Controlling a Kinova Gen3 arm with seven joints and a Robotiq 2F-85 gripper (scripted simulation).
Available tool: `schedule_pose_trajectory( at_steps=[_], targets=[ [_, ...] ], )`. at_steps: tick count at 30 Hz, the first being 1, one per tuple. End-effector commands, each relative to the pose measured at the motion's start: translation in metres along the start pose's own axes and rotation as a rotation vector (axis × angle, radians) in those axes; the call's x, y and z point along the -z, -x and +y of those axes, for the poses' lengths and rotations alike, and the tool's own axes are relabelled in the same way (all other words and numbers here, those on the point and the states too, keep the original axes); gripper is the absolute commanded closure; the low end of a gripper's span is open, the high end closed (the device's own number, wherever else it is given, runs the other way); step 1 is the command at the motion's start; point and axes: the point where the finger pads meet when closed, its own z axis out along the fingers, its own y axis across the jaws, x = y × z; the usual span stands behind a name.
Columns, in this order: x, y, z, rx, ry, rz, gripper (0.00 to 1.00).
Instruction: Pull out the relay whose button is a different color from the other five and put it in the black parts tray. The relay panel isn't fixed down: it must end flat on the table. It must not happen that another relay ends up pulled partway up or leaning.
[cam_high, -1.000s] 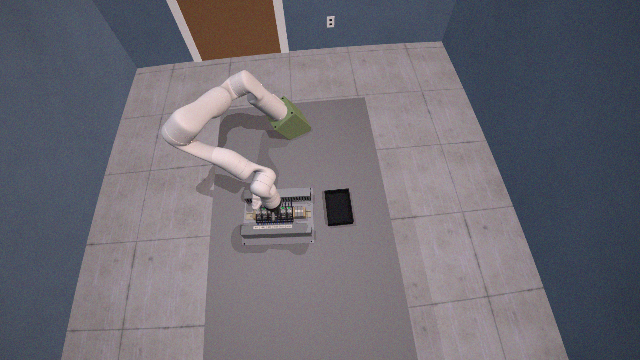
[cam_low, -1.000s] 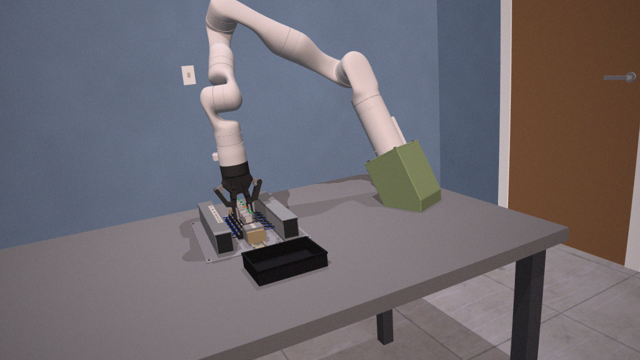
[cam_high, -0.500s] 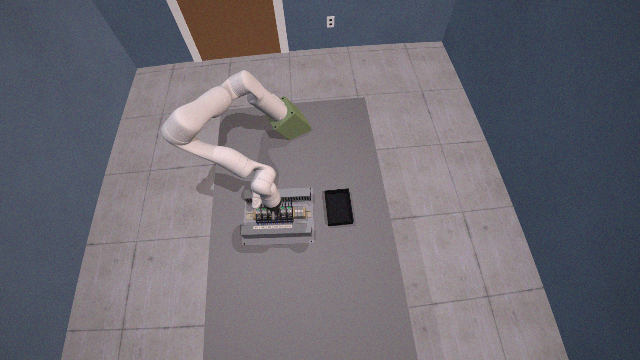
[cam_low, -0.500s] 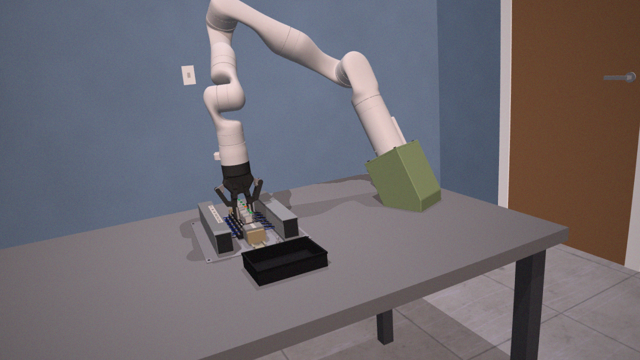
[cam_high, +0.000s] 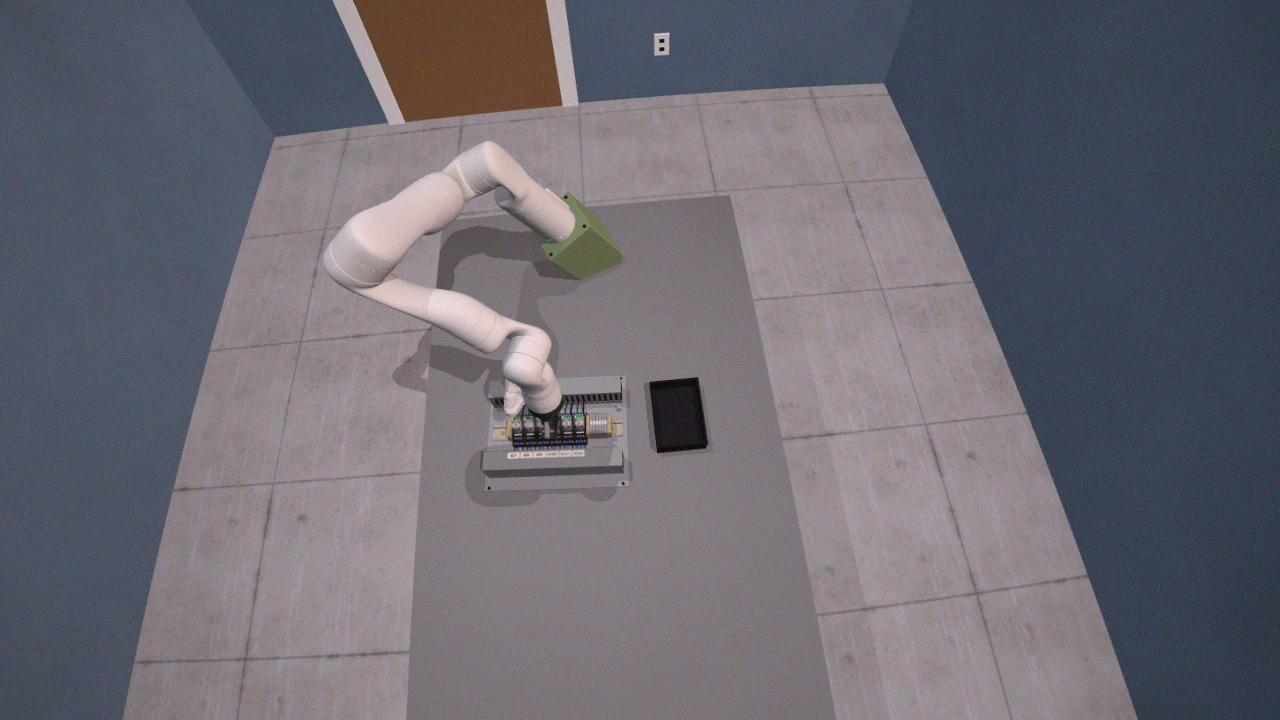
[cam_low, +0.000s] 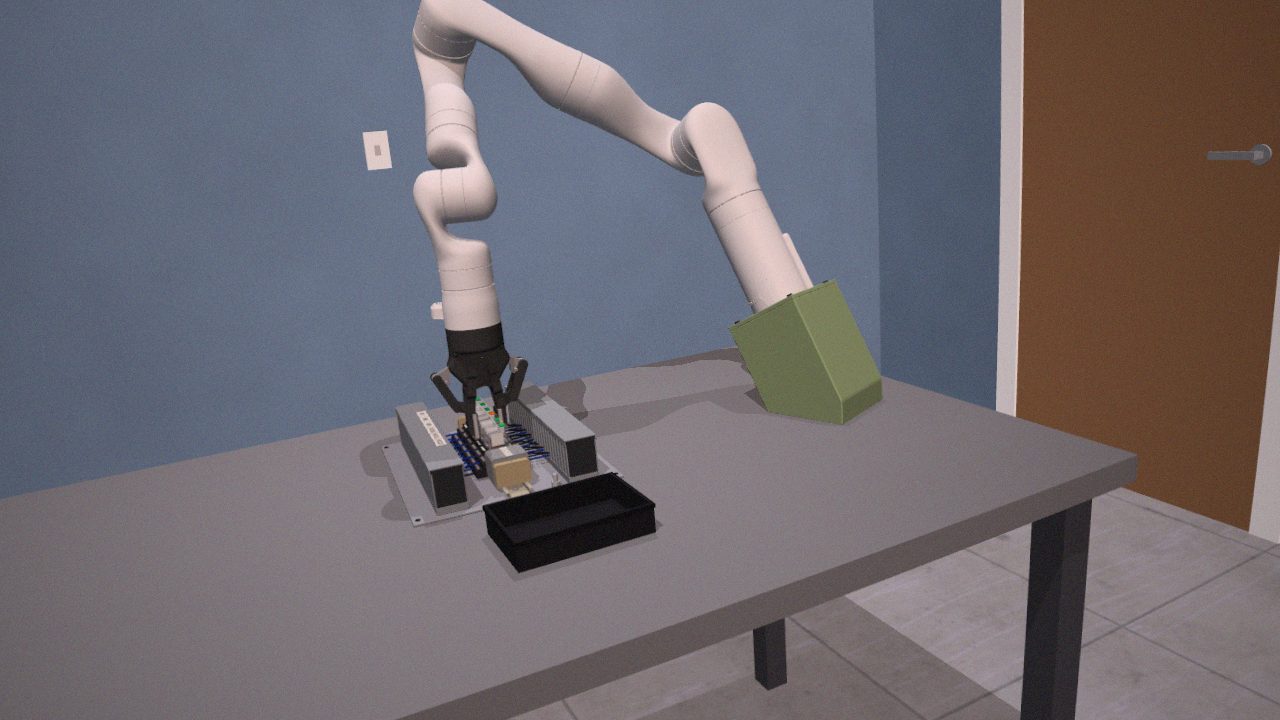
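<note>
The arm (cam_low: 572, 80) arches high, wrist (cam_low: 467, 286) pointing straight down, fingers (cam_low: 512, 380) clamped on a relay (cam_low: 484, 413).

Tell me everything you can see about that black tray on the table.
The tray is a shallow, open-topped rectangular box, matte black, plastic by the look of it, with low upright walls. Nothing shows inside it. It sits flat on the grey table, right beside the panel's short end with only a narrow gap between them in the top view, its long sides parallel to that end. The end effector is over the panel, not touching the tray.
</note>
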Motion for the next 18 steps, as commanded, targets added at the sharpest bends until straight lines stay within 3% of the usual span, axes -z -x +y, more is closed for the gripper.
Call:
schedule_pose_trajectory(
  at_steps=[1, 18],
  targets=[
    [0.0027, 0.0006, -0.0012, -0.004, -0.010, -0.002, 1.00],
    [0.0027, 0.0006, -0.0005, -0.004, -0.036, -0.002, 1.00]
  ],
)
